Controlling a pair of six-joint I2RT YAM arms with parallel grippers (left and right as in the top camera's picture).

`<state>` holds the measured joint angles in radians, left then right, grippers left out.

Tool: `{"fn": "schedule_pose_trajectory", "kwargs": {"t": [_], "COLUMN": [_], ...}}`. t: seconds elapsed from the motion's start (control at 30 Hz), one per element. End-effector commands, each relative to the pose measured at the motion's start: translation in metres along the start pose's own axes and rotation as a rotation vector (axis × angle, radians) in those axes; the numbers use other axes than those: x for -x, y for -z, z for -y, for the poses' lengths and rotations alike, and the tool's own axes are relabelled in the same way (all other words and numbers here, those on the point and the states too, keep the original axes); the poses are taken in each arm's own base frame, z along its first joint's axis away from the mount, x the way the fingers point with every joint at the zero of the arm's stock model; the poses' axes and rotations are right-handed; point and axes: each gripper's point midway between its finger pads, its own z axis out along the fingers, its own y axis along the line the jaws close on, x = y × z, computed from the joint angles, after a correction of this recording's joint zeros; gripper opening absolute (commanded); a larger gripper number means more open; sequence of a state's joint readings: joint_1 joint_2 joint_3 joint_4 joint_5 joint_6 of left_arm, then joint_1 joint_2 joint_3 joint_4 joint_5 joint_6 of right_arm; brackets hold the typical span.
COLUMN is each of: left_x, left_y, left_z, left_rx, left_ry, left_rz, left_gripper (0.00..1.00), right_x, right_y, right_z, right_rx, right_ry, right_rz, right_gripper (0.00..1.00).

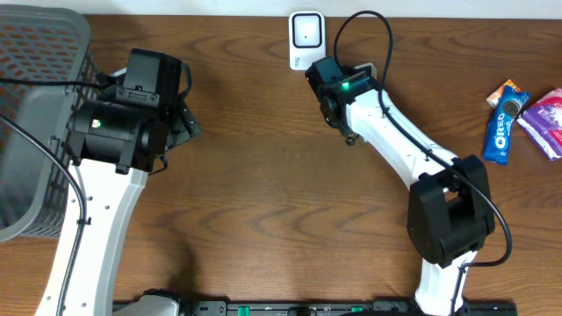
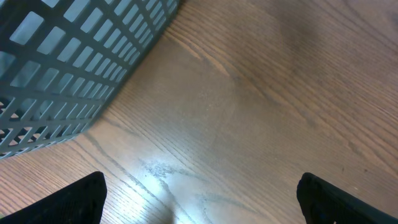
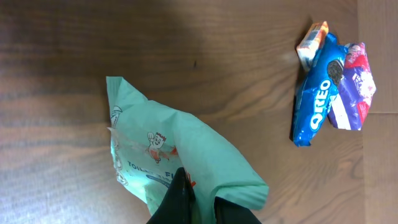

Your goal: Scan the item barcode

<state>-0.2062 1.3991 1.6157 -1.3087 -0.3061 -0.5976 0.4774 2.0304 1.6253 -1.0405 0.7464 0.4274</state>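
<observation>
My right gripper is shut on a pale green tissue packet, pinching its crumpled lower edge above the wooden table. Overhead, that gripper sits just below and right of the white barcode scanner at the table's far edge, and the arm hides nearly all of the packet. Over at the left, my left gripper hovers beside the basket. Its two black fingertips stand wide apart in the left wrist view, with only bare table between them.
A grey mesh basket fills the far left corner and also shows in the left wrist view. A blue Oreo pack, an orange pack and a purple pack lie at the right edge.
</observation>
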Motion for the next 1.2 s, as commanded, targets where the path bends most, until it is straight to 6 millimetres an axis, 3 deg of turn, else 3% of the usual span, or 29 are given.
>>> {"fn": "schedule_pose_trajectory", "kwargs": {"t": [0.0, 0.13, 0.3, 0.33, 0.5, 0.67, 0.77, 0.87, 0.93, 1.0, 1.17], "left_x": [0.003, 0.003, 0.003, 0.003, 0.003, 0.003, 0.003, 0.003, 0.003, 0.003, 0.003], "left_y": [0.0, 0.0, 0.0, 0.0, 0.0, 0.0, 0.0, 0.0, 0.0, 0.0, 0.0], "left_z": [-0.003, -0.003, -0.003, -0.003, -0.003, -0.003, -0.003, -0.003, -0.003, -0.003, -0.003], "left_rx": [0.018, 0.018, 0.018, 0.018, 0.018, 0.018, 0.018, 0.018, 0.018, 0.018, 0.018], "left_ry": [-0.008, -0.008, -0.008, -0.008, -0.008, -0.008, -0.008, -0.008, -0.008, -0.008, -0.008], "left_rz": [0.012, 0.012, 0.012, 0.012, 0.012, 0.012, 0.012, 0.012, 0.012, 0.012, 0.012], "left_gripper": [0.98, 0.98, 0.98, 0.98, 0.98, 0.98, 0.98, 0.98, 0.98, 0.98, 0.98], "right_x": [0.0, -0.013, -0.026, -0.026, -0.034, -0.038, -0.024, 0.003, 0.018, 0.027, 0.018], "right_y": [-0.009, -0.019, 0.001, 0.009, 0.042, 0.076, 0.091, 0.094, 0.087, 0.075, 0.042], "right_z": [-0.013, -0.048, -0.102, -0.111, -0.153, -0.189, -0.181, -0.149, -0.127, -0.11, -0.093], "right_rx": [-0.039, 0.012, 0.177, 0.198, 0.352, 0.597, 0.653, 0.608, 0.567, 0.545, 0.573], "right_ry": [-0.022, 0.023, 0.066, 0.073, 0.11, 0.127, 0.148, 0.142, 0.121, 0.088, 0.033], "right_rz": [0.018, -0.012, -0.021, -0.004, 0.006, -0.064, -0.071, -0.046, -0.032, -0.043, -0.148], "right_gripper": [0.01, 0.01, 0.01, 0.04, 0.4, 0.4, 0.39, 0.37, 0.27, 0.01, 0.01]}}
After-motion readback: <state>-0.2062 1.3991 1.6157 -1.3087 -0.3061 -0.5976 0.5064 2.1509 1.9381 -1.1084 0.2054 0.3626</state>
